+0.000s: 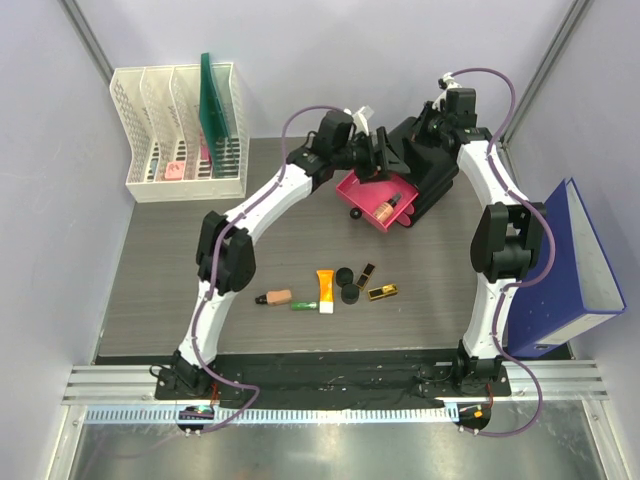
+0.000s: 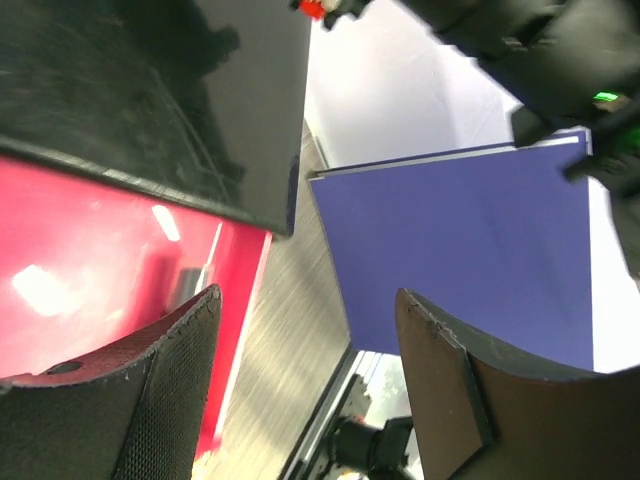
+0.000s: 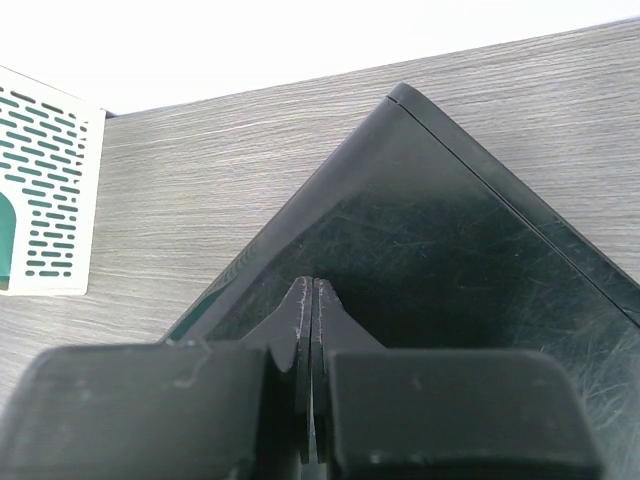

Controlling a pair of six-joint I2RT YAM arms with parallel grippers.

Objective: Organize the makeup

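My left gripper (image 2: 308, 325) gapes, right gripper (image 3: 312, 300) pinched closed; the beige dark-capped bottle (image 1: 276, 297) looks light, hard and slick, so I'd pinch mid-body

Robot lab cell. Plain lavender partition walls (image 1: 50, 150); two robot arms (image 1: 225, 255) bolted to aluminium rail (image 1: 110, 384); wood-grain counter (image 1: 150, 295); white file rack (image 1: 140, 110), blue binder (image 1: 565, 260).

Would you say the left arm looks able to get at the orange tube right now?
Probably yes: the orange tube lies uncovered on the table, and the left hand is open and empty.
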